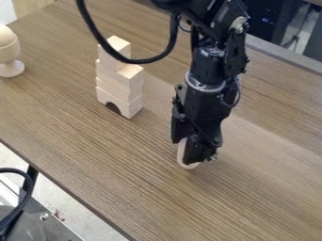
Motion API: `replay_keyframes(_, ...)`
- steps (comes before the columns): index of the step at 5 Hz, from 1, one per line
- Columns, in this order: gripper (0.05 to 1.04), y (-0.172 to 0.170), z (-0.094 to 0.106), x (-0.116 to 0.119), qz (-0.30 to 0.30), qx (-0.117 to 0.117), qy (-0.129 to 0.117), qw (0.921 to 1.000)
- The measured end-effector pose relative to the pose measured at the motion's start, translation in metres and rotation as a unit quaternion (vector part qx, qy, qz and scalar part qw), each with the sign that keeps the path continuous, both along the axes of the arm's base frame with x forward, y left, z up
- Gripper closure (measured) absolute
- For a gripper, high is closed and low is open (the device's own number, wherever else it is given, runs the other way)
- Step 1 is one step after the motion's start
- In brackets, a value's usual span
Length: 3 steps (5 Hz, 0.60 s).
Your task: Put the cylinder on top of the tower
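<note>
Left of the tower, well apart from it, a pale wooden rounded piece on a footed stand [9, 54] is on the brown wood-grain table [69, 141]; a route over the tower's right side would give it a wide berth.

The tower of pale wooden blocks [119, 87] has an arched block at its base and a small upright block [115, 49] at its peak, set toward the left. Beside that peak, on the tower's right, is a lower bare ledge [131, 71]. The peak looks the likelier target, and its small face calls for careful centring, a level base and a straight, slow descent. A thick black cable [94, 35] crosses the peak in the view; how near it truly hangs I cannot tell, so the slack should be kept from brushing the blocks.

Right of the tower and nearer the camera, the black two-finger gripper [191, 157] points down, seemingly clamped on the pale round-ended cylinder [183, 153]. Whether the cylinder touches the table is unclear. It should rise well above the peak before travelling left, then be let go gently once seated, the fingers parting evenly.
</note>
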<state>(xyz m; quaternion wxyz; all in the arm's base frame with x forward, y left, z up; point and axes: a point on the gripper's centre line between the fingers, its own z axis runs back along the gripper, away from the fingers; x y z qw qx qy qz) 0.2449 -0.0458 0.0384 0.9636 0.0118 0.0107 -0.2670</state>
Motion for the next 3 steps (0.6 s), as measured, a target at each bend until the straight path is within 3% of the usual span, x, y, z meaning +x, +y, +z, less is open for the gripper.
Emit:
replay_keyframes(1, 0.564, 0.001, 0.018, 0.012, -0.011, 0.007, -0.024, 0.9996)
replay_keyframes(3, 0.564, 0.02, 0.111, 0.043, 0.037, 0.026, -0.099, 0.994)
